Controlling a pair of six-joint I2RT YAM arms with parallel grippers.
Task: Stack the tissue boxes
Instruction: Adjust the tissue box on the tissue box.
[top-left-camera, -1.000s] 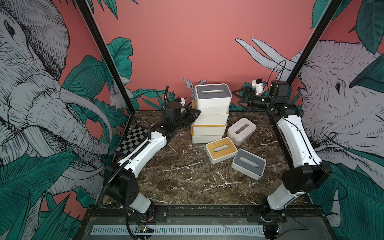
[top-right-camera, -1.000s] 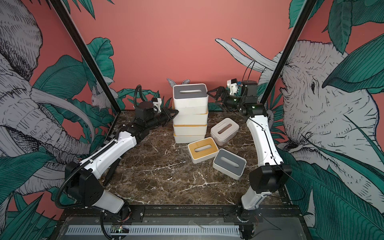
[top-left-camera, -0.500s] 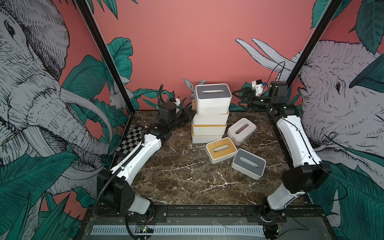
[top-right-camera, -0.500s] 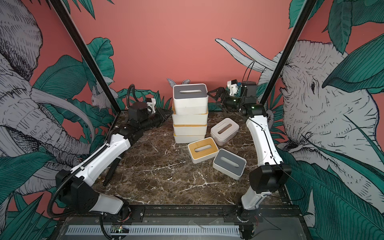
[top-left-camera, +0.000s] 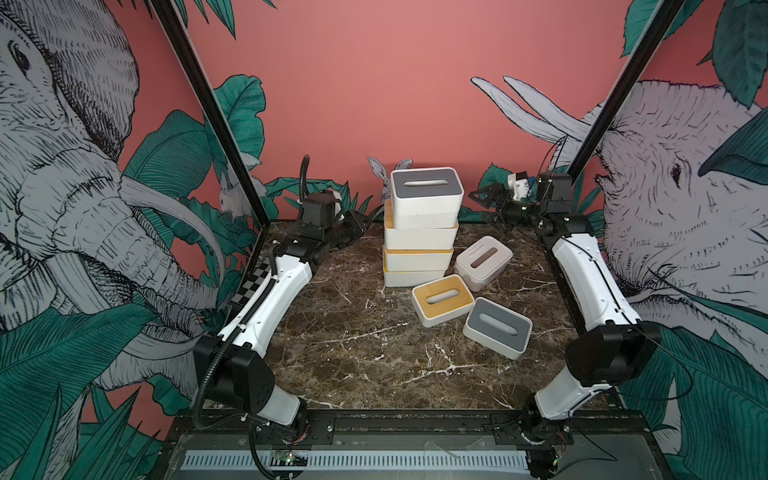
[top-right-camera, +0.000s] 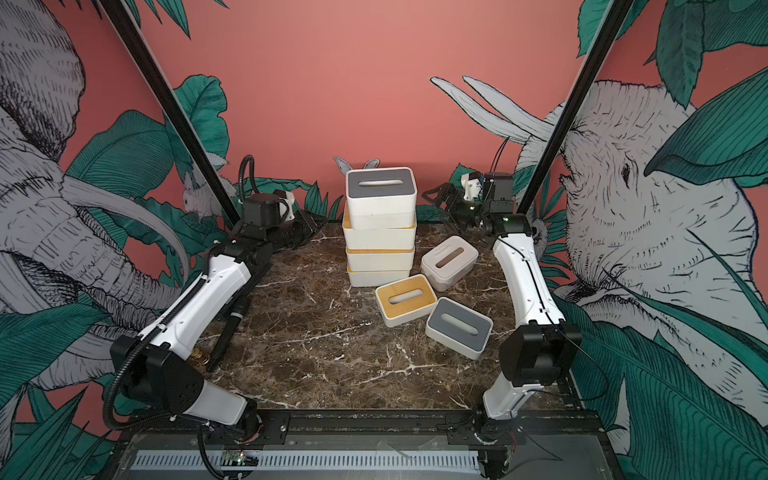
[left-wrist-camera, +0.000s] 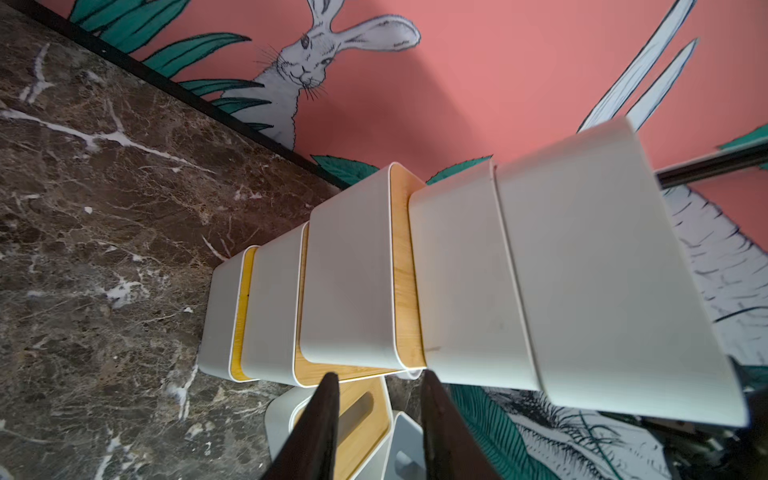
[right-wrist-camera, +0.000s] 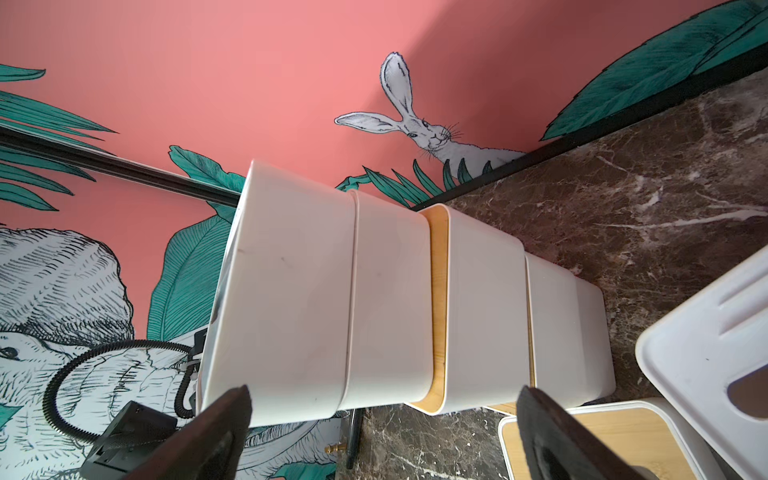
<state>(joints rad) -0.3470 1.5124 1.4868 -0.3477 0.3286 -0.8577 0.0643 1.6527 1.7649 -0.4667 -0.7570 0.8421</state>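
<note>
Stack of tissue boxes (top-left-camera: 419, 237) stands at the back-centre of the marble table (top-left-camera: 353, 353), between the two grippers and touching neither. From the left wrist, the left gripper (left-wrist-camera: 379, 376) shows its dark fingers (left-wrist-camera: 324, 415) a little apart with nothing between them, tips aimed at the stack's side and stopping short of it. The right gripper (right-wrist-camera: 384, 395) has its fingers (right-wrist-camera: 224, 419) spread wide and empty, with the stack's upper tiers ahead of them.

Counted, the stack has five tiers. Three show bamboo lid edges, one white tier has its lid hidden, and a top grey-lidded box (top-left-camera: 427, 187) crowns it. Three more boxes lie close together on the table, in front and to the right of the stack: a loose bamboo-lidded box (top-left-camera: 442, 297), a loose grey-lidded box (top-left-camera: 498, 326) and a pale-lidded box (top-left-camera: 484, 259), each turned askew.

Both arms reach forward from the near edge, the left arm (top-left-camera: 270, 299) along the left side past a checkerboard panel (top-left-camera: 253, 282), the right arm (top-left-camera: 590, 282) along the right. Their wrists turn inward to face the stack.
</note>
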